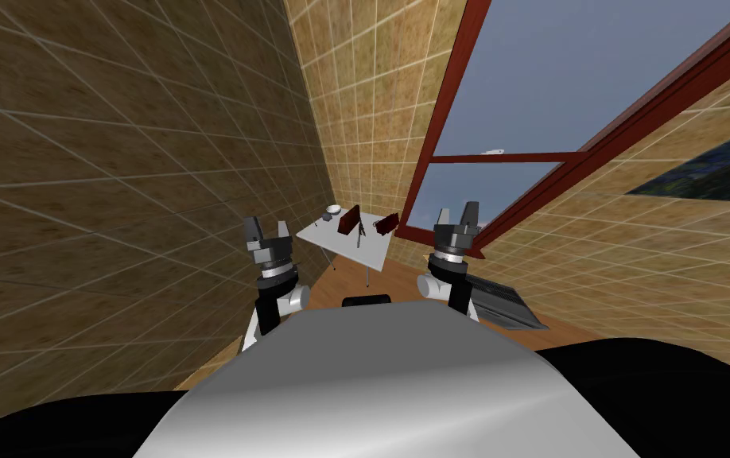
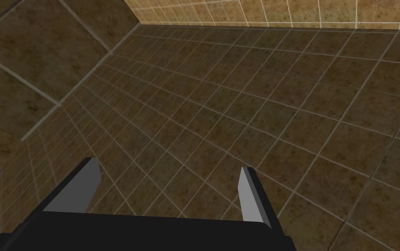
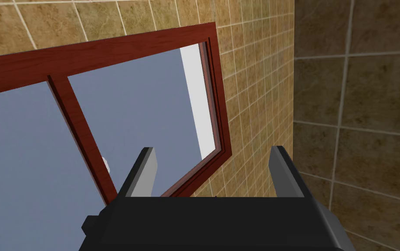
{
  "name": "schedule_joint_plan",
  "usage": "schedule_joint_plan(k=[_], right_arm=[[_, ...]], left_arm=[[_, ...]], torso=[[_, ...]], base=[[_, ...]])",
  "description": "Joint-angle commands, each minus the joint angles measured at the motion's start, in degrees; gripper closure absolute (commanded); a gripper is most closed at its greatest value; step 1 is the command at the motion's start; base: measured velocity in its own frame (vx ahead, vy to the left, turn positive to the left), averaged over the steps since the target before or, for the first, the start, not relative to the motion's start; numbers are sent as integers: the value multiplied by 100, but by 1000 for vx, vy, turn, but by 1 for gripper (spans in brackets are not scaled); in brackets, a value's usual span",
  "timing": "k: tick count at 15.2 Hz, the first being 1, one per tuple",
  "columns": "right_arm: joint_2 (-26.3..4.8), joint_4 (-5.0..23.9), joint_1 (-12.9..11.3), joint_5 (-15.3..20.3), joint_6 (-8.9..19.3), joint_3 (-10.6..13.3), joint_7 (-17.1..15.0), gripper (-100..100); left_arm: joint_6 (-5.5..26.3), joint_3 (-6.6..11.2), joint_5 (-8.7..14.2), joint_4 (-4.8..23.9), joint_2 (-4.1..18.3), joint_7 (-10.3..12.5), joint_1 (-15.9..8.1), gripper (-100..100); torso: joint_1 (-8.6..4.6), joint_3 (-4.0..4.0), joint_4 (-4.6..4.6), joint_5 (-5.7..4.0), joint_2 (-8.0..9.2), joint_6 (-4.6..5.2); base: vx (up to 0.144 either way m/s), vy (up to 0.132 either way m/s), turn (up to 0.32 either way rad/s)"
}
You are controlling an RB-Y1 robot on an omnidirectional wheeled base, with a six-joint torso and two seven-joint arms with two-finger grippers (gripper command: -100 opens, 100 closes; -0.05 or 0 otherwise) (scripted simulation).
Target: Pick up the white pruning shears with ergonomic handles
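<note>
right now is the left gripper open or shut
Open: the left gripper shows its fingers wide apart, nothing held between them.

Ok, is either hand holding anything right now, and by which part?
Nothing is held: left hand and right hand are both open and empty, short of the white table.

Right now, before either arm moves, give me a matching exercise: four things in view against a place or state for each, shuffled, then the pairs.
Things:
A left gripper
B right gripper
C table
D bowl

Descriptions:
1 resting on the table
2 open, facing the window
3 white, in the corner ahead
4 open, facing dark brown wall tiles

Pairs: A-4; B-2; C-3; D-1
</note>
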Motion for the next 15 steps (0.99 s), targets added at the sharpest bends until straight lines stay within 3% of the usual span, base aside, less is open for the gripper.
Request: schedule_joint_plan(k=[1,4,7,15], right_arm=[[0,0,0,0,0,0,0,0],[1,0,0,0,0,0,0,0],[2,0,0,0,0,1,0,0],[3,0,0,0,0,3,0,0]], left_arm=[[20,12,29,30,179,11,-12,-100],[98,63,145,150,554,57,-58,-100],[229,147,337,348,870,133,-134,-100],[769,495,1112,1141,1386,442,-431,-100]], torso=[[0,0,0,0,0,0],[-19,5,2,-4,10,0],[-57,9,3,-12,17,0],[-130,4,1,-28,7,1]], base=[[-13,-16,11],[-31,-67,43],[-44,-161,68],[-22,-280,109]])
